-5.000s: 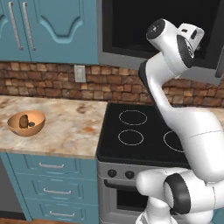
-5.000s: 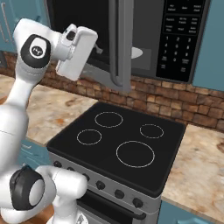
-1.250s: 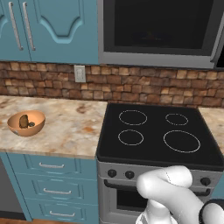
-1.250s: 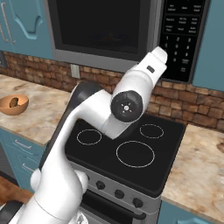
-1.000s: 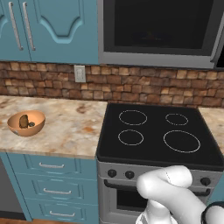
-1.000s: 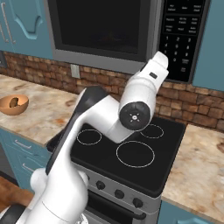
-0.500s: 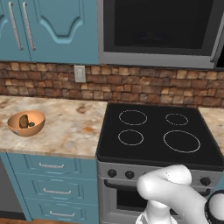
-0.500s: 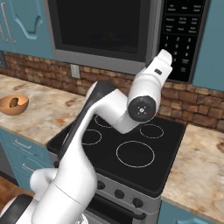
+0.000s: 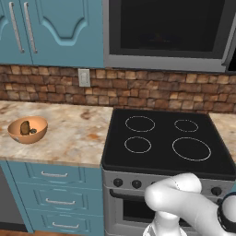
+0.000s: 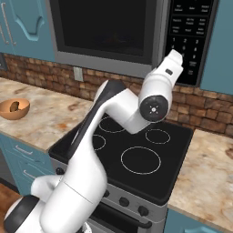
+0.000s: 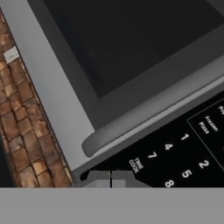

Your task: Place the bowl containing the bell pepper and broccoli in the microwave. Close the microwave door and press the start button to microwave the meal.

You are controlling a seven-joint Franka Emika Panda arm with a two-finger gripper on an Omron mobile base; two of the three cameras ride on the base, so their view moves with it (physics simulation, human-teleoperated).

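The microwave (image 9: 107, 37) hangs over the stove, and its door (image 10: 104, 28) stands closed, with dark glass (image 11: 124, 39) and a long curved grey handle (image 11: 148, 114). My gripper (image 10: 177, 54) is raised to the lower part of the black keypad (image 10: 189, 27) at the microwave's right side. In the hand view the gripper (image 11: 110, 178) is shut with nothing in it, its tips close in front of the keypad (image 11: 183, 153) near the numbers 7 and 8. The bowl, the bell pepper and the broccoli are hidden.
A black four-ring stove (image 9: 166, 143) lies under the microwave. A small orange bowl (image 9: 27, 130) with brown contents sits on the marble counter (image 9: 69, 133) at the left. Brick wall (image 11: 26, 131) and blue cabinets (image 9: 50, 32) surround the microwave.
The hand has crept right and slightly up along the microwave front, closer to the keypad. Five seconds ago it was at the door.
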